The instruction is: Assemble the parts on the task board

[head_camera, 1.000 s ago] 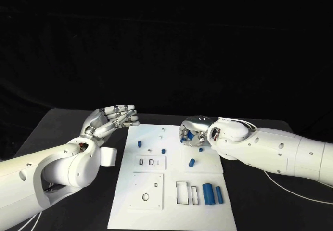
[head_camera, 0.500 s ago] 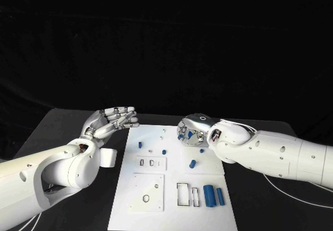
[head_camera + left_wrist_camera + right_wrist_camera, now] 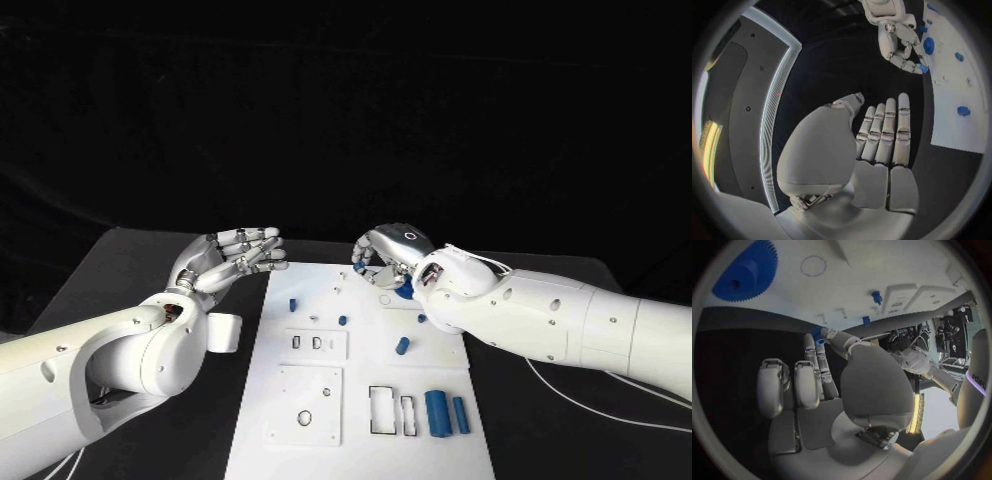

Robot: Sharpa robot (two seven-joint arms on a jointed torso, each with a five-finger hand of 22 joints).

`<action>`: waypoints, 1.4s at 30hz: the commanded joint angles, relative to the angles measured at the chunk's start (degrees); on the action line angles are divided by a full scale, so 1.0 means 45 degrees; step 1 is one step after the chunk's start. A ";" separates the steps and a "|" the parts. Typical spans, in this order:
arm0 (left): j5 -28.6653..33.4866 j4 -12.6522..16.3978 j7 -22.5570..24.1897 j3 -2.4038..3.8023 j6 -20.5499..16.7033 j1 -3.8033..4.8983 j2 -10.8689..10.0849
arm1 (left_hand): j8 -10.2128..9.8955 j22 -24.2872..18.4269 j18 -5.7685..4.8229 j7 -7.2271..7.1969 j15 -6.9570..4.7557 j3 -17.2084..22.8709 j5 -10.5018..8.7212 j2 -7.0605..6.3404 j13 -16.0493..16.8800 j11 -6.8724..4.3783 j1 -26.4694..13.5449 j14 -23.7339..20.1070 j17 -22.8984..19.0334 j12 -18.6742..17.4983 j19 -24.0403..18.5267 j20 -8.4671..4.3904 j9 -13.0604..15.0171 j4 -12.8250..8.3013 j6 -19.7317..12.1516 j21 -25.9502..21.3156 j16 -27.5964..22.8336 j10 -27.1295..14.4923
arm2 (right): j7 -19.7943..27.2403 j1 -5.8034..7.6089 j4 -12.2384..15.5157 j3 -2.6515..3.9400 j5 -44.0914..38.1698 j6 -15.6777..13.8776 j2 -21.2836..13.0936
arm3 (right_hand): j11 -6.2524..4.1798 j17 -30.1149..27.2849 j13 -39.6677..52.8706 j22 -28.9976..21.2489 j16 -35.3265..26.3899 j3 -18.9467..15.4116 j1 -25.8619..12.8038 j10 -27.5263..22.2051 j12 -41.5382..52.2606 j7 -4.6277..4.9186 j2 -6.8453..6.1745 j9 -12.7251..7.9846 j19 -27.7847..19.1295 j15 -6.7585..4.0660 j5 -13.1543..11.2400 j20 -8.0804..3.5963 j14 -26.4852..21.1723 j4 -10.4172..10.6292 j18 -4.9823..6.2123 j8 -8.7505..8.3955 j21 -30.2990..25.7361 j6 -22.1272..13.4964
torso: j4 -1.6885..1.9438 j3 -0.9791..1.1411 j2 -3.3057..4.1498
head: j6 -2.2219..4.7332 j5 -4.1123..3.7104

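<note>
The left hand (image 3: 231,259) hovers empty, fingers apart, beside the task board (image 3: 361,425) on the worktop. The right hand (image 3: 387,259), over the board's far end, pinches a small blue part (image 3: 819,335); it should lower squarely onto its seat.

The room behind is near black, while the white task board (image 3: 361,370) and both arms are evenly and brightly lit from above, with soft shadows and mild glare on metal. Wrist views bend straight edges strongly toward dark circular rims.
</note>
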 commanded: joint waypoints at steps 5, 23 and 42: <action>0.0013 -0.0011 0.0024 0.0012 0.0247 0.0023 0.0075 | 0.0024 0.0019 0.0075 0.0052 0.0034 0.0003 -0.0062 -0.0004 -0.0008 0.0061 -0.0080 -0.0114 0.0019 -0.0052 -0.0105 0.0022 0.0005 -0.0099 0.0044 0.0073 0.0030 0.0066 | 0.0061 0.0009 -0.0495 0.0007 0.0495 0.0515 0.0511 | -0.0215 -0.0020 0.0087 0.0272 0.0090 0.0015 0.0118 0.0149 -0.0092 0.0026 0.0229 0.0967 0.0053 -0.0005 -0.0094 0.0034 0.0526 0.0038 -0.0170 0.0032 0.0055 -0.0194 | 0.0023 -0.0010 0.0040 | -0.0021 0.0048; 0.0013 -0.0044 -0.0017 0.0014 0.0276 0.0025 0.0139 | 0.0001 0.0038 0.0063 0.0075 0.0053 0.0018 -0.0063 -0.0009 -0.0014 0.0081 -0.0124 -0.0178 0.0037 -0.0080 -0.0185 0.0030 -0.0006 -0.0121 0.0008 0.0097 0.0013 0.0029 | 0.0247 -0.0025 -0.1181 0.0007 0.0655 0.1104 0.1211 | -0.0194 -0.0038 0.0096 0.0273 0.0092 -0.0004 0.0055 0.0114 -0.0118 0.0042 0.0206 0.0999 0.0038 0.0014 -0.0121 0.0053 0.0520 0.0064 -0.0167 0.0033 0.0053 -0.0260 | 0.0058 -0.0022 0.0073 | -0.0093 0.0109; 0.0012 -0.0070 -0.0063 0.0016 0.0286 0.0047 0.0176 | -0.0015 0.0052 0.0060 0.0093 0.0062 0.0031 -0.0062 -0.0007 -0.0017 0.0095 -0.0135 -0.0202 0.0049 -0.0094 -0.0217 0.0033 -0.0012 -0.0143 -0.0016 0.0118 0.0009 -0.0001 | 0.0191 -0.0142 -0.1962 -0.0010 0.0384 0.1623 0.1780 | -0.0052 -0.0079 0.0080 0.0165 0.0114 0.0000 -0.0140 -0.0241 -0.0339 0.0169 0.0065 0.1056 -0.0093 0.0131 -0.0240 0.0152 0.0493 0.0143 -0.0132 -0.0090 -0.0035 -0.0648 | 0.0075 -0.0030 0.0098 | -0.0098 0.0094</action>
